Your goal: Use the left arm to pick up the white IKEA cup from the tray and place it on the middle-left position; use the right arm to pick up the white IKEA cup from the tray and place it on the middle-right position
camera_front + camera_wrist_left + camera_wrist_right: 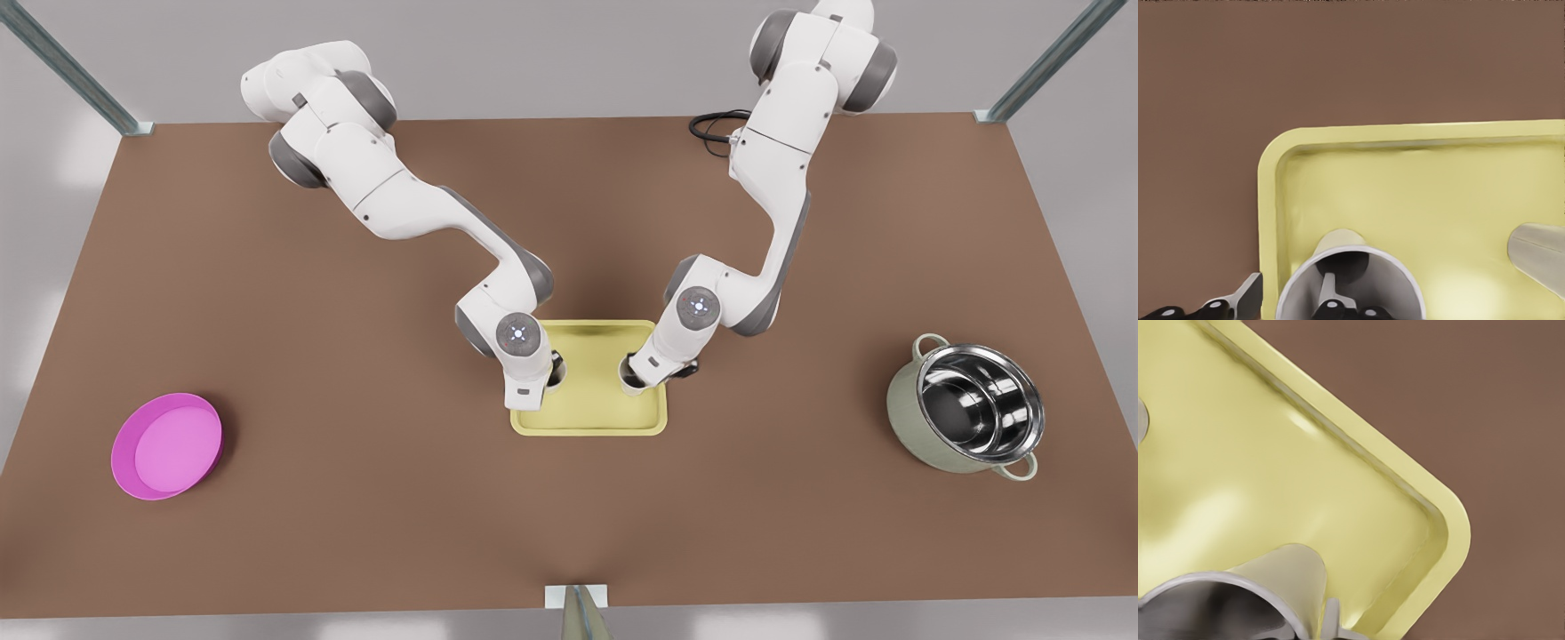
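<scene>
Two white cups stand on the pale yellow tray in the middle of the brown table, one at the tray's left side and one at its right as the front view shows them. The left claw is down over the left cup; in the left wrist view one finger reaches inside the cup and another stands outside its wall, so the fingers straddle the rim, apart; whether they already pinch it I cannot tell. The right claw is down at the right cup, with a finger beside the wall; its fingers' state I cannot tell.

The cups look rigid, thin-walled, smooth and probably light, so a wall pinch at the rim seems the sensible hold, though a glazed surface may slip or let the cup swing. Both targets are bare table: the left one towards the magenta plate, the right one towards the steel pot.
</scene>
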`<state>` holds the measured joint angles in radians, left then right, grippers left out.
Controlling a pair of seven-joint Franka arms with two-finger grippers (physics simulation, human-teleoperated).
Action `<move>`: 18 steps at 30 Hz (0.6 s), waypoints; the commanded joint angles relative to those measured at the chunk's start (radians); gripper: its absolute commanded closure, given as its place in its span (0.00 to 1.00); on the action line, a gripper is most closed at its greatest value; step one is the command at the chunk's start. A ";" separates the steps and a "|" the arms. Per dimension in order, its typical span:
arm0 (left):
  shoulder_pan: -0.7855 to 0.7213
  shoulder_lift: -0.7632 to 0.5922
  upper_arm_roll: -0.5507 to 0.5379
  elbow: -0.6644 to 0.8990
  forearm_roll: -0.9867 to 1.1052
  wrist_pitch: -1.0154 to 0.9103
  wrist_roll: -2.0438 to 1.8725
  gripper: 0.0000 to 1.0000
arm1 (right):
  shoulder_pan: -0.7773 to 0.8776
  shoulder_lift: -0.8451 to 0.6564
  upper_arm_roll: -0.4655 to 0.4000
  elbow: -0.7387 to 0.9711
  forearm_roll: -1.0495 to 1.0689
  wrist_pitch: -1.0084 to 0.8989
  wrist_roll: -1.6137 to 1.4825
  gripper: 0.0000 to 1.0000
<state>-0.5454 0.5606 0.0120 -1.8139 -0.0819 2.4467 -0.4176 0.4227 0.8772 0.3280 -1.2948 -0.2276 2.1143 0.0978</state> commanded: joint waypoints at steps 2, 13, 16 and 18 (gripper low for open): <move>0.002 -0.002 0.000 0.010 -0.002 0.014 -0.058 0.62 | -0.001 -0.004 0.002 0.002 0.001 0.000 0.005 0.79; 0.142 -0.208 0.008 -0.111 -0.004 -0.103 0.175 0.78 | -0.297 -0.101 0.171 0.015 0.010 -0.143 -0.007 0.88; 0.318 -0.292 0.008 -0.223 -0.078 -0.095 0.545 0.78 | -0.394 -0.133 0.166 0.063 0.005 -0.260 -0.216 0.88; 0.369 -0.292 0.008 -0.255 -0.094 -0.060 0.655 0.78 | -0.443 -0.133 0.161 0.077 0.004 -0.292 -0.328 0.88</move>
<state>-0.1900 0.2760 0.0212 -2.0607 -0.1370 2.3789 -0.2949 -0.0022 0.7465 0.4876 -1.2252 -0.2090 1.9360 0.0213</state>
